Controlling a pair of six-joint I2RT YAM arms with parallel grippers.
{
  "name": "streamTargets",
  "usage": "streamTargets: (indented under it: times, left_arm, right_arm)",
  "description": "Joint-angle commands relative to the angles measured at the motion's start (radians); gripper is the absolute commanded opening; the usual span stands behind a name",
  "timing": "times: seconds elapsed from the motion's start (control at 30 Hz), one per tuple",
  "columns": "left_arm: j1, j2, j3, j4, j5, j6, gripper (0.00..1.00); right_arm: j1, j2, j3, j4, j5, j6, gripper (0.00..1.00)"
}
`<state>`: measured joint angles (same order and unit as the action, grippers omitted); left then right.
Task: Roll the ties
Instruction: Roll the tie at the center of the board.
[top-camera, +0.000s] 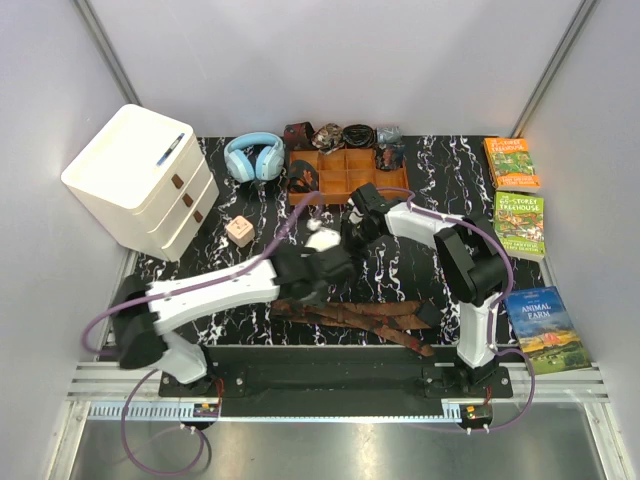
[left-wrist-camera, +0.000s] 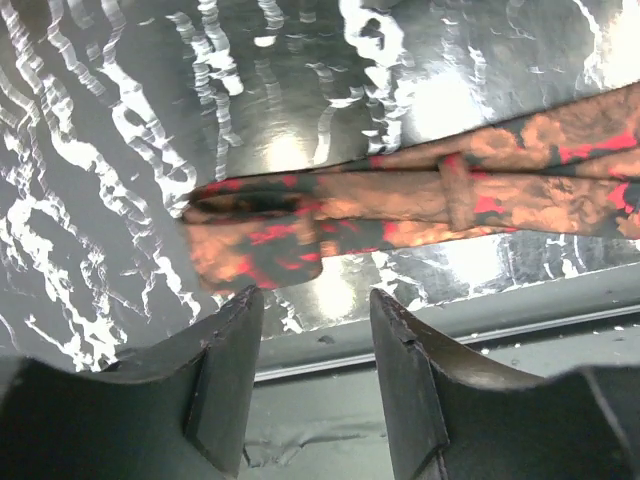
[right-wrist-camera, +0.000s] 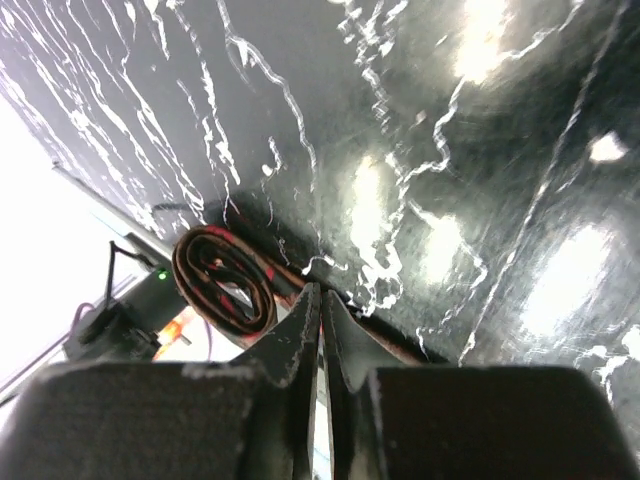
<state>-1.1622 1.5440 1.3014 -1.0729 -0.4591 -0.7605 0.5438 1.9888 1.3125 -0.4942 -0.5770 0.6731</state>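
Ties (top-camera: 350, 318) lie along the near edge of the table (top-camera: 440, 200); tray (top-camera: 345, 175) at the far edge, headphones (top-camera: 253, 157) to its left, drawer unit (top-camera: 140, 180) far left, books (top-camera: 512, 162) along the right.

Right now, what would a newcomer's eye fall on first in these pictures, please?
The left arm and right arm meet over the black marbled table, above patterned ties lying along its near edge. A white drawer unit at left, blue headphones at the back and bright books at right stand out.
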Motion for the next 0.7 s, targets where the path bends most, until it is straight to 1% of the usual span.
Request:
streamTargets:
  times: [0.0, 0.07, 0.1, 0.13, 0.17, 0.23, 0.27, 0.37, 0.47, 0.67]
  left_arm:
    - [0.117, -0.200, -0.169, 0.051, 0.108, -0.036, 0.51]
    - [0.177, -0.292, -0.270, 0.102, 0.163, -0.030, 0.51]
    - [0.235, -0.320, -0.301, 0.117, 0.181, -0.026, 0.51]
    - [0.258, -0.341, -0.351, 0.134, 0.200, -0.011, 0.51]
    - [0.300, -0.378, -0.372, 0.158, 0.221, -0.007, 0.51]
    - [0.335, -0.403, -0.407, 0.172, 0.226, 0.006, 0.49]
    - [0.366, -0.404, -0.413, 0.175, 0.227, 0.010, 0.48]
    - [0.423, -0.409, -0.439, 0.198, 0.243, 0.027, 0.44]
    - [0.476, -0.407, -0.468, 0.247, 0.280, 0.047, 0.43]
    - [0.522, -0.375, -0.501, 0.329, 0.338, 0.069, 0.41]
  right_arm:
    - [0.051, -0.105, 0.047, -0.063, 0.075, -0.018, 0.10]
    - [0.090, -0.130, 0.041, -0.061, 0.080, -0.007, 0.10]
    - [0.106, -0.134, 0.041, -0.061, 0.078, 0.000, 0.09]
    - [0.123, -0.145, 0.041, -0.058, 0.077, -0.001, 0.09]
    - [0.172, -0.150, 0.042, -0.053, 0.068, -0.001, 0.09]
    - [0.221, -0.156, 0.047, -0.040, 0.060, 0.003, 0.10]
    - [0.254, -0.157, 0.048, -0.032, 0.051, 0.009, 0.09]
    - [0.292, -0.171, 0.045, -0.012, 0.055, 0.040, 0.08]
    - [0.301, -0.174, 0.047, -0.001, 0.052, 0.057, 0.07]
    - [0.331, -0.154, 0.051, 0.000, 0.043, 0.068, 0.06]
